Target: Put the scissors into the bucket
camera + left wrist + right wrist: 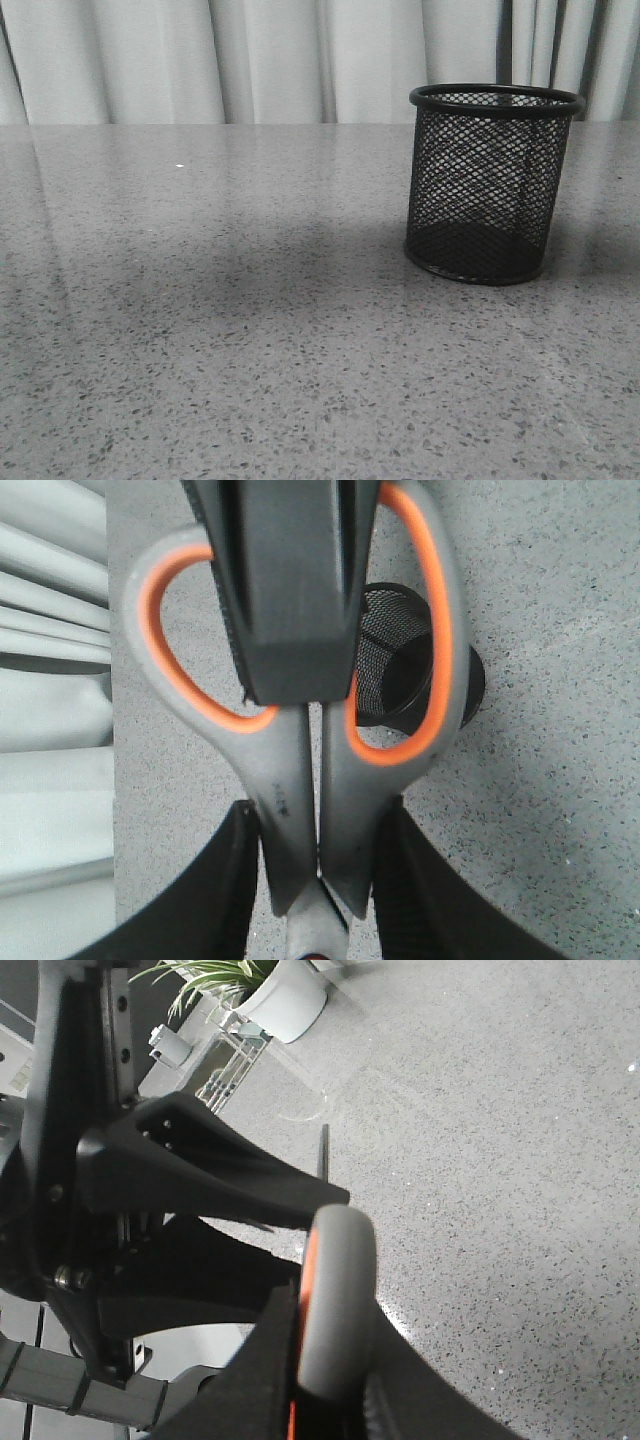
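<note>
The scissors, grey handles lined in orange, hang above the table. My left gripper is shut on them just below the handle loops, one finger on each side. My right gripper is shut on one handle loop. Its black finger shows between the loops in the left wrist view. The blades are mostly hidden. The bucket, a black wire-mesh cup, stands upright and empty at the table's right. It also shows far below the scissors in the left wrist view. Neither gripper shows in the front view.
The speckled grey table ends at white curtains at the back. A potted plant in a white pot stands beyond the table in the right wrist view. The left arm's black body is close beside my right gripper.
</note>
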You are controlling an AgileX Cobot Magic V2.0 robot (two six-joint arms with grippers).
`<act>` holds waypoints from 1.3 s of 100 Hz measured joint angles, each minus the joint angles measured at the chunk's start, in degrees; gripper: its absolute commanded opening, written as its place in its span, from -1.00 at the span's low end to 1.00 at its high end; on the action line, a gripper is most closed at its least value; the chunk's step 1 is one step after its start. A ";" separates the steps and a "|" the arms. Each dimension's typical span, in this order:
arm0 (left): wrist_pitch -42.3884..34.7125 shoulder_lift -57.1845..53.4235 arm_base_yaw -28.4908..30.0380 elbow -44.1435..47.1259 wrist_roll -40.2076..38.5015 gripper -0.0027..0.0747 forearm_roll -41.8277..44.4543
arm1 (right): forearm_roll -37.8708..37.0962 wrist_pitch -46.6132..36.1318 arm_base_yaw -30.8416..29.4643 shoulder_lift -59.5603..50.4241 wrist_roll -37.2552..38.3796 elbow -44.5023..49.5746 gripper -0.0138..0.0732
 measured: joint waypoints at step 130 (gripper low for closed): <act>3.29 -13.18 28.70 -0.16 -27.25 0.23 -1.09 | -58.01 16.77 0.00 -2.08 31.01 -25.58 -0.79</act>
